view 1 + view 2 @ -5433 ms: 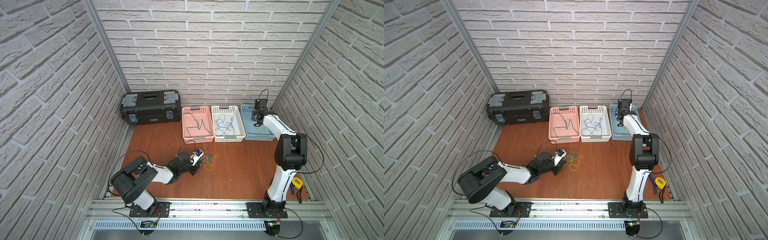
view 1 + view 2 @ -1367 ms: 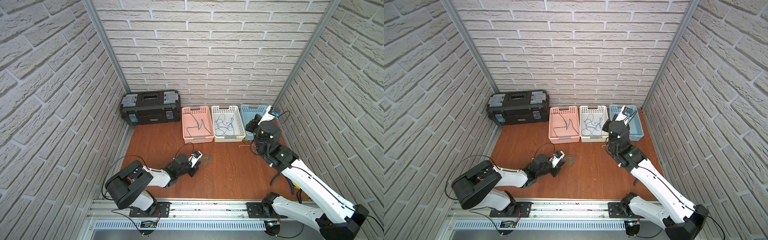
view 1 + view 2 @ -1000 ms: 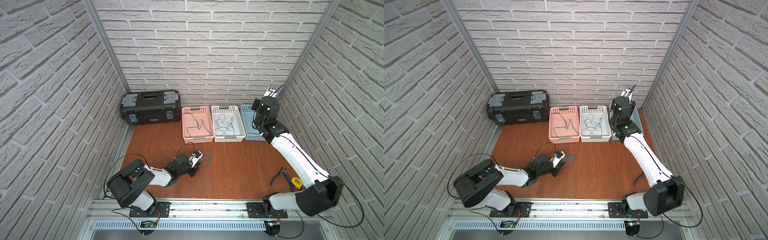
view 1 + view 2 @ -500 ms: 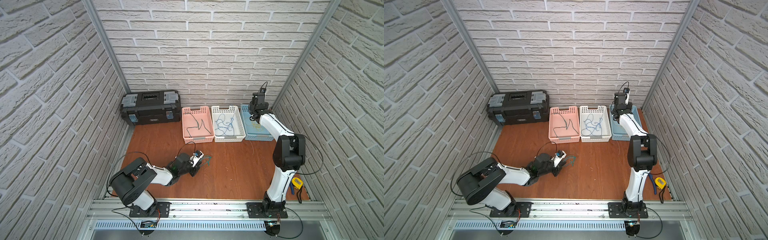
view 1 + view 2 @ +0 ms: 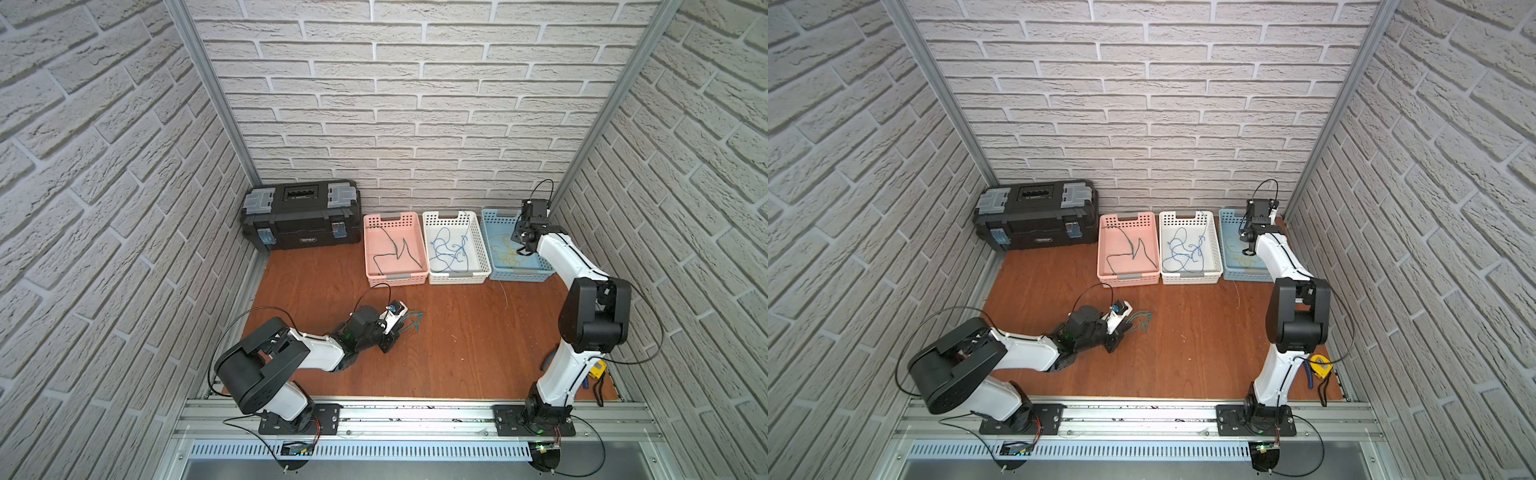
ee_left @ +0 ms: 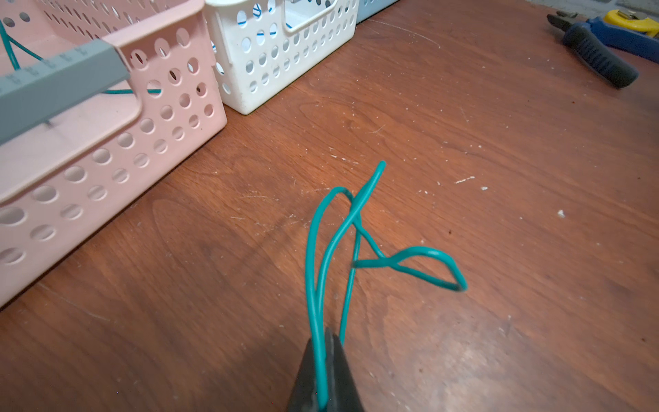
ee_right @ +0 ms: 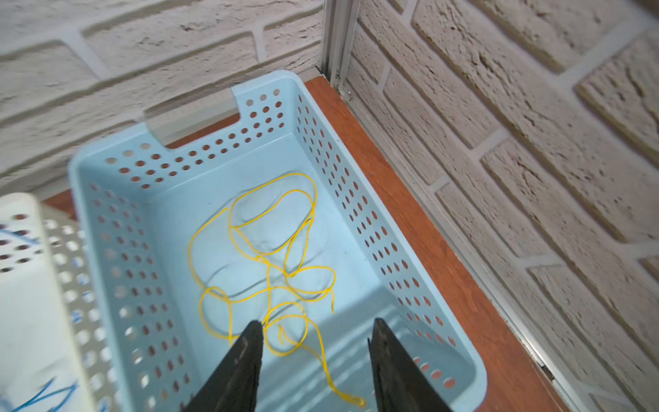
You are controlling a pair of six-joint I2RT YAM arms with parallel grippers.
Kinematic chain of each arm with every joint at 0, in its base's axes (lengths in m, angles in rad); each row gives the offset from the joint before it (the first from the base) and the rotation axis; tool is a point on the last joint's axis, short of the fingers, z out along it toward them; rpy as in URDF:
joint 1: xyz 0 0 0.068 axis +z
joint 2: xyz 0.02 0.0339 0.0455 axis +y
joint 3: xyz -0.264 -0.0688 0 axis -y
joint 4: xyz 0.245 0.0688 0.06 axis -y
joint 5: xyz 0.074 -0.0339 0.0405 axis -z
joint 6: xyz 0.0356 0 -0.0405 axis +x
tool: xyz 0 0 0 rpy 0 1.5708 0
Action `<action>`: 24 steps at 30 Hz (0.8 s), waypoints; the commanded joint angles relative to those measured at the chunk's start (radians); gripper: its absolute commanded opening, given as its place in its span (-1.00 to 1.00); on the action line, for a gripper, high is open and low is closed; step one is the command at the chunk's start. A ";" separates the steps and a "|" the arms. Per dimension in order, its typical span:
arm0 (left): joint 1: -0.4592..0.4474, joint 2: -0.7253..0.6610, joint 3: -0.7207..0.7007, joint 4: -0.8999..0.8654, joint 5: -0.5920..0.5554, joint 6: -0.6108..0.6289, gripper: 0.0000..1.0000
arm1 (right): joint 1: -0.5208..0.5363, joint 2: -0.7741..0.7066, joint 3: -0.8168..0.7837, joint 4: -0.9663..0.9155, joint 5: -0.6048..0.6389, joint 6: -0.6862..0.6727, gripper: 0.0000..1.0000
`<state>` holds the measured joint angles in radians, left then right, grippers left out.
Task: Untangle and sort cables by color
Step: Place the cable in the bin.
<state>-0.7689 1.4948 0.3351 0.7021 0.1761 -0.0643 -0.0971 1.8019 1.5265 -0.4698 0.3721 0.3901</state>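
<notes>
Label on toolbox [image 5: 300,220] too small to read. Thin teal cable [image 6: 308,257], looped, clamped in left gripper [image 6: 322,356]; curly yellow cables [image 7: 271,264] in blue basket [image 7: 356,214] below right gripper [image 7: 317,323], jaws apart.

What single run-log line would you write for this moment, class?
left jaws: shut on teal cable | right jaws: open above blue basket | yellow cables: in blue basket

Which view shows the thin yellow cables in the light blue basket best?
The right wrist view: the thin yellow cables lie close and sharp in the light blue perforated plastic basket, each loop distinct. In both top views they are only a small faint tangle. The left wrist view misses them.
</notes>
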 commanded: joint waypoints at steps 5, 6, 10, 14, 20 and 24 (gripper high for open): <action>0.003 -0.064 -0.003 0.031 -0.025 -0.034 -1.00 | 0.079 -0.259 -0.149 -0.095 -0.265 0.071 0.35; 0.003 -0.074 0.001 0.030 -0.034 -0.041 -1.00 | 0.107 -0.312 -0.196 -0.085 -0.271 0.075 0.40; 0.003 -0.128 0.040 -0.016 -0.085 -0.058 -1.00 | 0.238 -0.511 -0.370 -0.047 -0.275 0.099 0.50; 0.006 -0.193 0.099 -0.095 -0.171 -0.041 -1.00 | 0.352 -0.649 -0.496 -0.036 -0.233 0.062 0.78; 0.099 -0.189 0.289 -0.302 -0.241 0.000 -1.00 | 0.410 -0.776 -0.652 0.006 -0.242 0.047 0.80; 0.220 -0.100 0.405 -0.352 -0.213 -0.008 -1.00 | 0.439 -0.819 -0.713 0.029 -0.247 0.020 0.80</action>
<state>-0.6094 1.3430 0.6910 0.4244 -0.0265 -0.0799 0.3202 1.0119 0.8333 -0.5049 0.1295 0.4381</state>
